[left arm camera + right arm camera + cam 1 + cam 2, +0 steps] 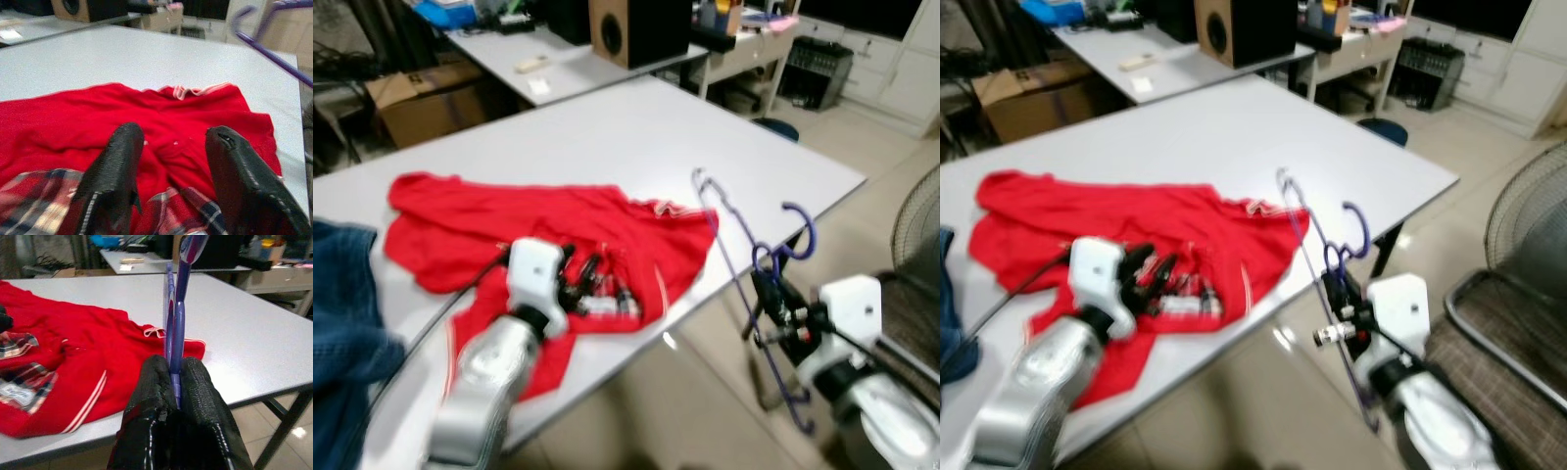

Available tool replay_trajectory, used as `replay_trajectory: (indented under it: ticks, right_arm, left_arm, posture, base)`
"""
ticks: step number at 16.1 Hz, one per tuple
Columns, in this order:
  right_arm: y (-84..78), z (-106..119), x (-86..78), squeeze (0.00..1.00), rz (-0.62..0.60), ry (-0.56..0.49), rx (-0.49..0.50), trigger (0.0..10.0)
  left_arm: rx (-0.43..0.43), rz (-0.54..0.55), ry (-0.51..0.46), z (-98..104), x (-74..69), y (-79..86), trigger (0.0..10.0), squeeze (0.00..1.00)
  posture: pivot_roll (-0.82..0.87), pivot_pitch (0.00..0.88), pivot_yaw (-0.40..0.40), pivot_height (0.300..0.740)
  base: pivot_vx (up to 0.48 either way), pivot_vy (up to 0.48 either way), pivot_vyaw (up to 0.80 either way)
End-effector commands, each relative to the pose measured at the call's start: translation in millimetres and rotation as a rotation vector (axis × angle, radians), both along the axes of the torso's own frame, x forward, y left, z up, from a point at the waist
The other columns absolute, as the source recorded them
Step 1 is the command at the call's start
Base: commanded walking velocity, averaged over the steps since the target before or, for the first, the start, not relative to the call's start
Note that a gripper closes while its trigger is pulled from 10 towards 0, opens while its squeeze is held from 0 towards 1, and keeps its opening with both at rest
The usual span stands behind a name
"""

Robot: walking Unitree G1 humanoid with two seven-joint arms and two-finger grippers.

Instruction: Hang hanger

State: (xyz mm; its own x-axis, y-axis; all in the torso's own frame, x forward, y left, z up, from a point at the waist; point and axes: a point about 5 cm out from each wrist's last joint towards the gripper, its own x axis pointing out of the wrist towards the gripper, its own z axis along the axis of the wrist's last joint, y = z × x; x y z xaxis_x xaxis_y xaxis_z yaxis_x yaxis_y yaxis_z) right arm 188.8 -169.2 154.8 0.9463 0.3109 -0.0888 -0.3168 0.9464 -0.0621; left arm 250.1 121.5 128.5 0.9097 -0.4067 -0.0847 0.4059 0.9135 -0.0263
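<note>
A purple wire hanger point(744, 264) hangs past the table's right front edge, one end reaching over the table by the red garment's right end. My right gripper point(766, 294) is shut on the hanger point(175, 333) near its neck, just off the table. A red garment point(548, 230) with white trim and a plaid lining lies spread on the white table point(636, 127). My left gripper point(597, 284) rests over the garment's near part, open, its fingers point(115, 166) apart above the plaid lining point(44, 205).
A blue cloth point(342, 323) lies at the table's left front. A second table point(558, 59) with a wooden speaker point(636, 29) stands behind. A cardboard box point(421, 98) sits on the floor at left. A fan point(915, 235) and a chair point(1508, 343) stand at right.
</note>
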Motion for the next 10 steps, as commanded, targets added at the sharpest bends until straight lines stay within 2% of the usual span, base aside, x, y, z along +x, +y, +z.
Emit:
replay_trajectory:
  ticks: [1,2,3,5,7,9,10]
  right_arm:
    - [6.7,14.7,-4.3,0.00,0.154,-0.060,-0.001,10.0]
    - [5.8,16.3,-5.4,0.00,0.173,-0.064,-0.006,10.0]
    - [2.4,20.4,-9.9,0.00,0.240,-0.061,0.007,10.0]
    - [3.3,24.4,-17.2,0.00,0.362,-0.050,0.037,10.0]
    - [0.9,24.9,-23.9,0.00,0.471,-0.015,0.035,10.0]
    - [-9.2,17.6,-27.3,0.00,0.556,0.066,-0.034,10.0]
    - [-15.1,17.5,-25.3,0.00,0.546,0.068,-0.054,10.0]
  left_arm:
    - [0.071,-0.011,0.004,0.4,-2.8,10.6,10.0,0.22]
    - [0.092,-0.023,0.014,-0.2,-3.8,11.6,10.0,0.48]
    - [0.128,-0.157,0.076,-2.5,-13.3,9.6,10.0,1.00]
    - [0.164,-0.249,0.159,-4.9,-21.7,12.9,10.0,1.00]
    - [0.165,-0.275,0.198,-1.7,-20.4,19.2,10.0,1.00]
    - [0.198,-0.306,0.253,-1.5,-16.0,25.2,10.0,1.00]
    - [0.183,-0.315,0.271,-2.6,-15.4,22.3,10.0,1.00]
  posture:
    - [-0.08,0.048,0.032,0.740]
    - [-0.07,0.048,0.033,0.740]
    - [-0.07,0.045,0.040,0.740]
    - [-0.07,0.045,0.047,0.740]
    - [-0.07,0.046,0.048,0.740]
    - [-0.06,0.038,0.048,0.740]
    - [-0.06,0.036,0.048,0.740]
  base:
    - [0.000,0.000,0.00]
    - [0.000,0.000,0.00]
    - [0.000,0.000,0.00]
    - [0.000,0.000,0.00]
    - [0.000,0.000,0.00]
    - [0.000,0.000,0.00]
    - [0.000,0.000,0.00]
